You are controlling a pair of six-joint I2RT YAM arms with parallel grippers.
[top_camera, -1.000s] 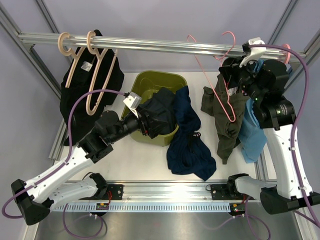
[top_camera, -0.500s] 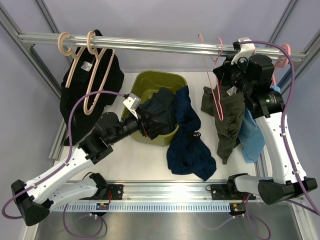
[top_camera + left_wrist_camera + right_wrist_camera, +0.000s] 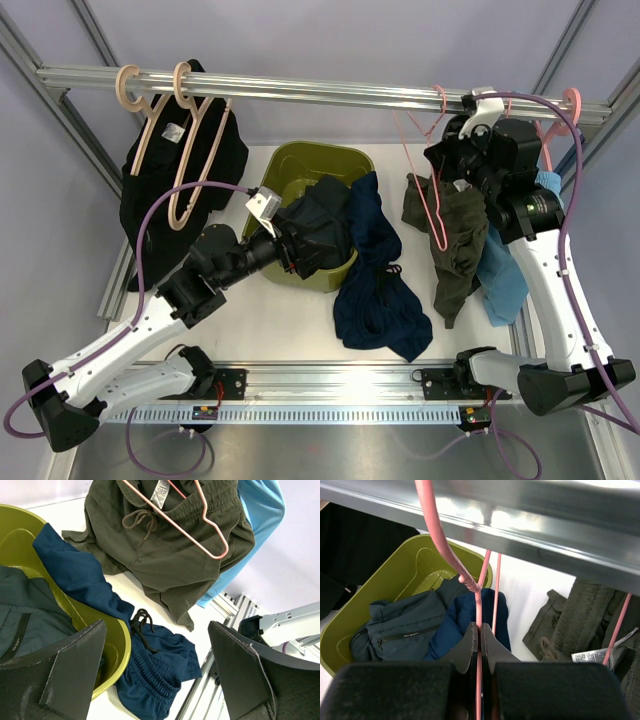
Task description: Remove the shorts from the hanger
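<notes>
Two pairs of shorts lie at the centre of the top view: the teal pair [image 3: 318, 222] sits inside the bin [image 3: 300, 165], and the navy pair [image 3: 378, 290] drapes over the bin's right rim onto the table [image 3: 290, 320]. Left gripper [image 3: 157, 665] stands with jaws spread wide and nothing between them, at the bin's lower-left side next to the teal pair. Right gripper [image 3: 478, 640], at upper right just below the rail [image 3: 300, 90], is clamped on the neck of the pink hanger [image 3: 430, 205], whose lower part lies against the olive shorts [image 3: 455, 240].
</notes>
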